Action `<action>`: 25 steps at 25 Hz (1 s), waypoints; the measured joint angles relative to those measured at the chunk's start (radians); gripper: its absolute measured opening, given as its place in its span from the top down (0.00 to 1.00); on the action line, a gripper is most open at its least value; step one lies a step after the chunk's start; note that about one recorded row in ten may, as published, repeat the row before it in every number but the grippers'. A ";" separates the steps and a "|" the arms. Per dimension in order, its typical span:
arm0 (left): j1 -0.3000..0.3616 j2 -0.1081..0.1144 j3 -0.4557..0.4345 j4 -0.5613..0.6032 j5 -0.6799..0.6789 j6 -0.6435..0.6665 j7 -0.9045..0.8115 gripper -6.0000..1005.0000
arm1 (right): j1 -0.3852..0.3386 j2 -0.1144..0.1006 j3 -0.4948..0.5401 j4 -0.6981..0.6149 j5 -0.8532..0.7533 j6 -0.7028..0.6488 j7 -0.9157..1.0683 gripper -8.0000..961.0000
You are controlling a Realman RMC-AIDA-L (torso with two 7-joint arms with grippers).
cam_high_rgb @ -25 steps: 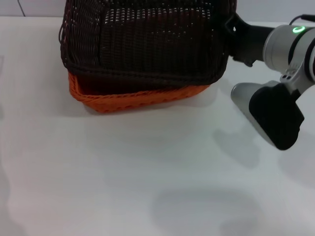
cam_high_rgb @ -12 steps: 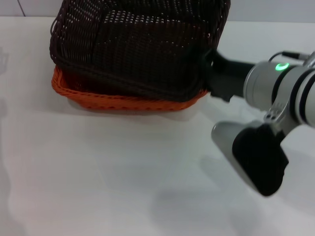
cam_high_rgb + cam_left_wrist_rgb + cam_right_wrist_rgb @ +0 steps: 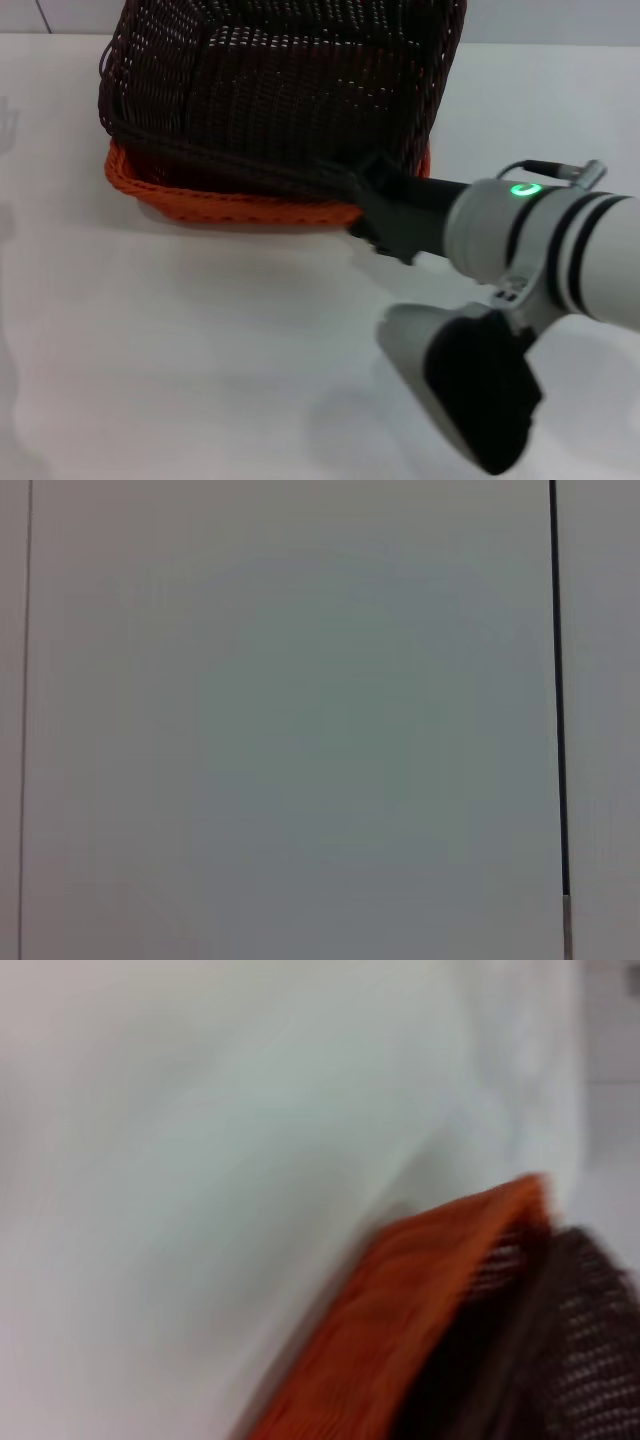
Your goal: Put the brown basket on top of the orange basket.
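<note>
The brown basket [image 3: 280, 90] sits nested on the orange basket [image 3: 220, 206] at the far middle of the white table, with its dark weave rising well above the orange rim. Only the orange basket's front rim shows below it. My right gripper [image 3: 366, 200] is at the near right corner of the stacked baskets, moving clear of the brown basket's rim there. The right wrist view shows the orange basket's corner [image 3: 400, 1330] and the brown weave [image 3: 590, 1360] close up. The left arm is out of view.
The white table [image 3: 150, 350] stretches in front of and to the left of the baskets. My right arm's silver and black wrist [image 3: 480, 400] hangs over the near right of the table. The left wrist view shows only a plain pale surface [image 3: 300, 730].
The brown basket shifted left and settled onto the orange basket, which also moved left. My right arm swung from the baskets' right side toward their near right corner.
</note>
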 joint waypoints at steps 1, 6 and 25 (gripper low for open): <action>0.000 0.000 0.001 0.000 0.000 0.000 0.000 0.16 | -0.001 0.008 -0.007 0.004 0.000 0.024 0.035 0.21; 0.001 0.000 0.001 0.000 0.000 0.003 0.001 0.16 | -0.034 0.038 -0.025 0.041 0.001 0.214 0.200 0.21; 0.038 0.009 -0.012 0.001 -0.009 0.014 -0.002 0.16 | -0.436 0.040 0.147 0.233 0.250 1.408 1.061 0.21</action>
